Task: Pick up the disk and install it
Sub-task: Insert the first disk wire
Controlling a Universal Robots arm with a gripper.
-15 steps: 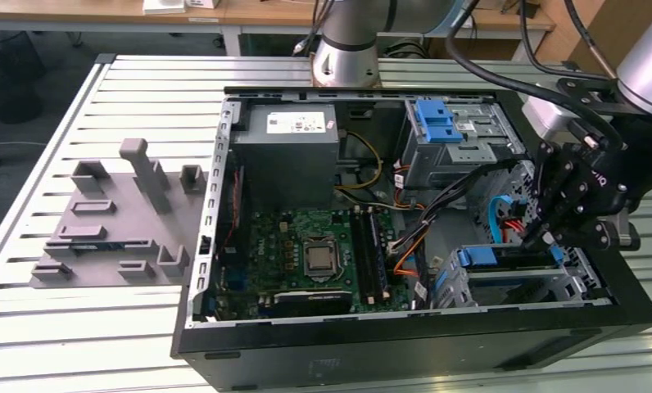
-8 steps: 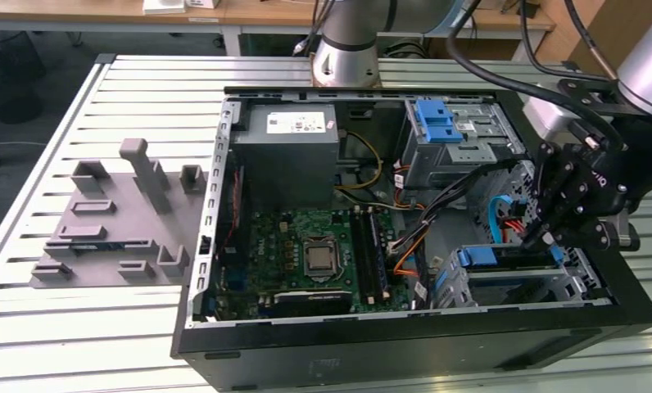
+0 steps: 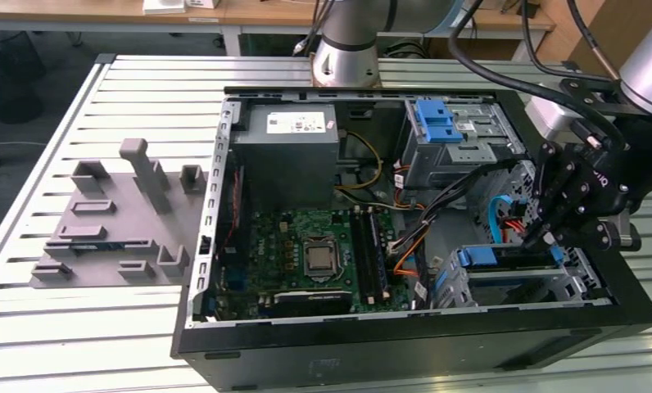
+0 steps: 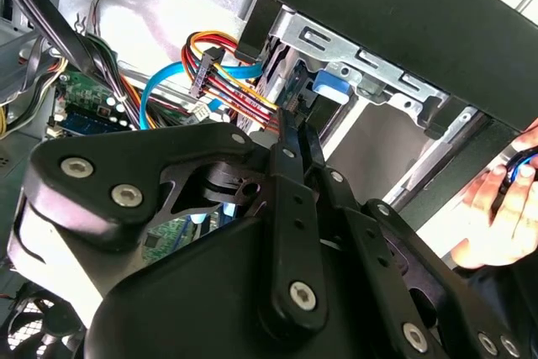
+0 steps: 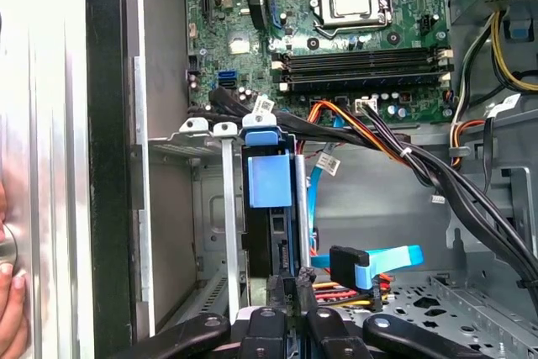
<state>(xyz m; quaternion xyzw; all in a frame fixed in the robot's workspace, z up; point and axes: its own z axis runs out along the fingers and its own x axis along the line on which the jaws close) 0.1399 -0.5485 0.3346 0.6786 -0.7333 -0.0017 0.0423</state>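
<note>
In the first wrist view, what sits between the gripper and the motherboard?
In the first wrist view, the disk in its blue carrier stands in the drive bay between the gripper and the motherboard, with black and orange cables crossing just past its far end.

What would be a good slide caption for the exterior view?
Black robot end effector poised over the blue-framed disk in the open black computer case on a slatted metal table.
</note>
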